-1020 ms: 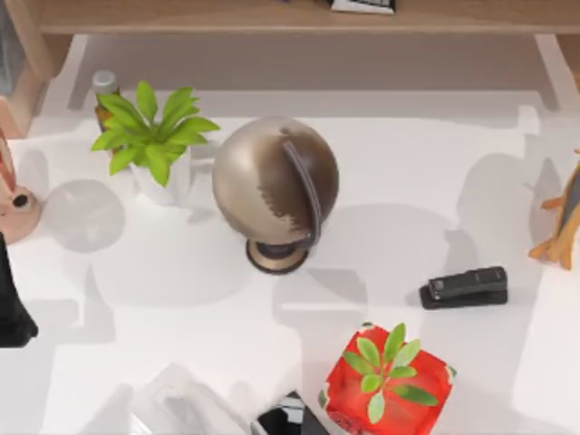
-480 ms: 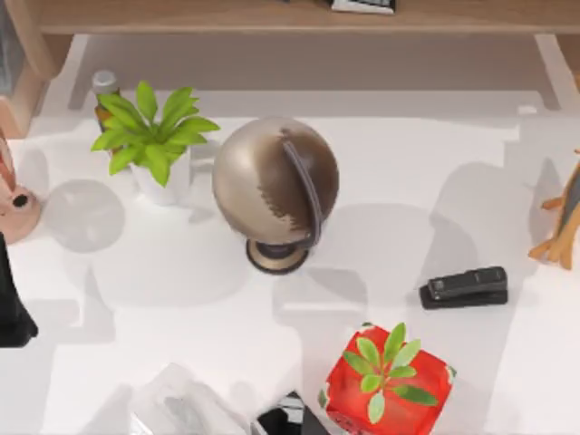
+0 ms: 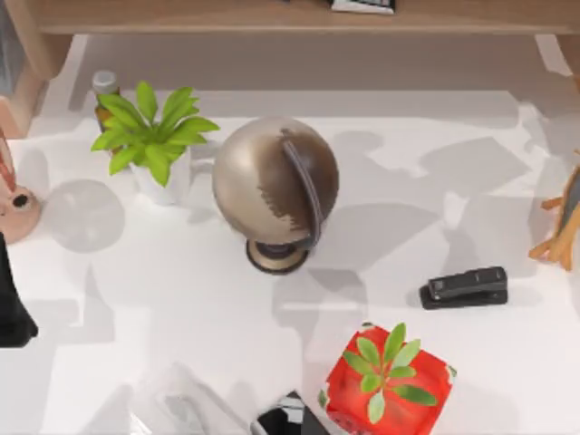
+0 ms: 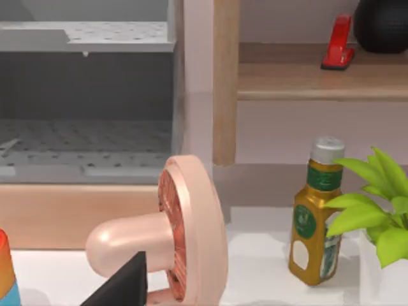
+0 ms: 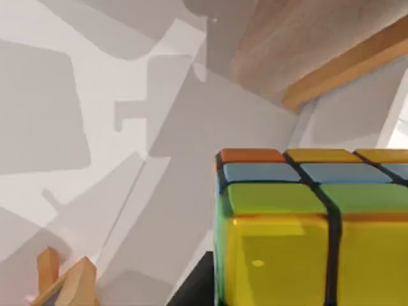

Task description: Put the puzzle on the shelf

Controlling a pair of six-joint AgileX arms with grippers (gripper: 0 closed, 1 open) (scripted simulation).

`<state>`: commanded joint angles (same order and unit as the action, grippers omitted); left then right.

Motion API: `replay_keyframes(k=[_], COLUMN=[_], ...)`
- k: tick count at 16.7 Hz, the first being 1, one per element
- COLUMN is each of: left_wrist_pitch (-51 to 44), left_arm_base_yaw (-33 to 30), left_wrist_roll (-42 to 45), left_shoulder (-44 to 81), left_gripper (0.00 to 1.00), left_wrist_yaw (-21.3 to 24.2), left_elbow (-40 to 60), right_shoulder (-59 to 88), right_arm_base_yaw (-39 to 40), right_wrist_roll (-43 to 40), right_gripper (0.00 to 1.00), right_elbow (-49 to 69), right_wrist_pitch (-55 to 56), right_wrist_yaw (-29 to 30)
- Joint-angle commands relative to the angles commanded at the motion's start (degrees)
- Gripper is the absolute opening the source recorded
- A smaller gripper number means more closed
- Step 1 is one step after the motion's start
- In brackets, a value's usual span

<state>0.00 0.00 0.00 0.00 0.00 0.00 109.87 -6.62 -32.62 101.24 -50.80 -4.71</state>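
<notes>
Puzzle cube point(image 5: 312, 223) with yellow, green, blue and orange tiles sits close under right wrist camera, above white bench point(image 5: 57, 95), near light-brown wooden shelf point(image 5: 299, 38). Right jaws: can't tell whether they grip it. Left jaws: can't tell.

puzzle point(image 5: 306, 229): yellow-green-blue tiles, airborne | shelf point(image 3: 272, 16): light-brown, table's far edge

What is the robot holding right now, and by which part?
The right wrist view has the puzzle cube close against the camera, apparently carried by the right arm. Which faces are gripped cannot be told. The left wrist view shows nothing held.
</notes>
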Motion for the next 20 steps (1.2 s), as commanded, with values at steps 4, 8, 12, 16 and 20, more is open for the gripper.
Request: replay_keyframes(k=[4, 8, 12, 16, 20], left_wrist_pitch=[0.0, 0.0, 0.0, 0.0, 0.0], left_arm_base_yaw=[0.0, 0.0, 0.0, 0.0, 0.0], left_wrist_roll=[0.0, 0.0, 0.0, 0.0, 0.0], left_shoulder=[0.0, 0.0, 0.0, 0.0, 0.0], left_gripper=[1.0, 1.0, 1.0, 1.0, 1.0], left_wrist_yaw=[0.0, 0.0, 0.0, 0.0, 0.0], left_elbow=[0.0, 0.0, 0.0, 0.0, 0.0], right_shoulder=[-8.3, -8.2, -2.9, 3.1, 6.6], right_arm_base_yaw=[12.6, 23.1, 28.5, 30.0, 28.0], right_wrist_roll=[1.8, 5.2, 10.4, 17.1, 23.8], right_gripper=[0.0, 0.0, 0.0, 0.0, 0.0], right_elbow=[-21.3, -38.9, -50.6, -56.3, -57.0], right_wrist_pitch=[24.3, 54.4, 85.2, 110.2, 126.1], right_wrist_yaw=[1.6, 5.1, 10.0, 15.4, 20.4])
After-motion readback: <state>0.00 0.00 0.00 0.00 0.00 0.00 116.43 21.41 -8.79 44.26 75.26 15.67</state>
